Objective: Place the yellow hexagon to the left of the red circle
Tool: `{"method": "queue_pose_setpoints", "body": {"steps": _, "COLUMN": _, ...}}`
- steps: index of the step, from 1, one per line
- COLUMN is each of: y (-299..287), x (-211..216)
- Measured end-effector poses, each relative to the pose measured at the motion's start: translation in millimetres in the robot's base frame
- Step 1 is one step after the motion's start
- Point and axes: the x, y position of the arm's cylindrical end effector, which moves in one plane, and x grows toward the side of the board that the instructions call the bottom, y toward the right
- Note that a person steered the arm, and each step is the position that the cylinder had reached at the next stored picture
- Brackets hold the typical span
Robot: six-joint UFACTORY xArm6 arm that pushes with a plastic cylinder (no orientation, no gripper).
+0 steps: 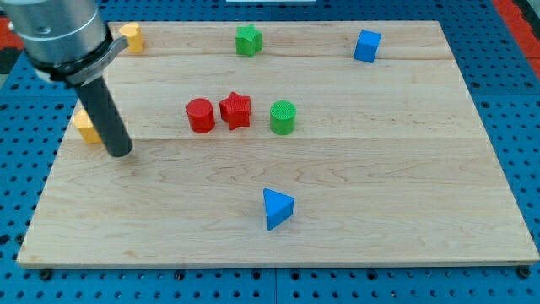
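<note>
My tip (120, 153) sat touching the yellow hexagon (83, 127), on its right, between it and the red circle (200, 115). No claw fitted, so no open/closed state; I'd have needed the hexagon's far left side to push.

The surface (354, 203) is pale wood in glued planks, with fine grain, a smooth finish and a faint satin sheen. Beneath it lies a blue sheet (506, 51) with regular holes, matt and hard-looking.

The red circle (200, 115), the red star (235, 110) and the green cylinder (283, 117) look like plastic, their tops finely ribbed and matt. The blue triangle (277, 208) has smoother, slightly glossy faces, as does the blue cube (367, 46) near the far right corner.

The yellow block (83, 127) at the left edge looks like matt plastic.

The rod ending in my tip (121, 154) is dark and matt; the collar (59, 34) above it is grey, brushed-looking metal.
</note>
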Motion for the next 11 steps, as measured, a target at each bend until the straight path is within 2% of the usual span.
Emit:
{"method": "queue_pose_setpoints", "body": {"steps": 2, "y": -74, "x": -19}}
{"method": "queue_pose_setpoints", "body": {"steps": 3, "y": -88, "x": -33}}
{"method": "queue_pose_setpoints", "body": {"steps": 10, "y": -61, "x": -73}}
{"method": "queue_pose_setpoints", "body": {"steps": 11, "y": -69, "x": -60}}
